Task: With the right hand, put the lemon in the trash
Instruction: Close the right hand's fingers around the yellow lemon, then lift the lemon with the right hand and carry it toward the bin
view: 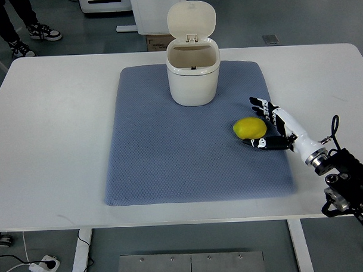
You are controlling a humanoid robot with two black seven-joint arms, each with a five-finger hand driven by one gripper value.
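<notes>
Coming in from the lower right corner of the picture, the black and white right robot hand (270, 126) is lying low over the blue-grey quilted fabric mat (170, 166), with its dark wrist joint hanging past the table edge. Its fingers (261, 104) are spreading open around the right side of the small yellow oval lemon (250, 128): the upper fingers are reaching above the fruit and the thumb is lying just below it, and I cannot tell if they are already touching the peel, so the hand is not closing on anything. The lemon is resting on the right part of the mat, with its long axis lying about left to right in the picture and one end pointing toward the palm. Behind it and to the left, the cream-white round plastic trash bin (192, 76) is standing upright on the far part of the mat, with its lid tilting back and the mouth showing open. The mat is covering the middle of the white rectangular table (56, 146). At the far left corner, a person's legs and black and white sneakers (35, 35) are showing on the floor.
</notes>
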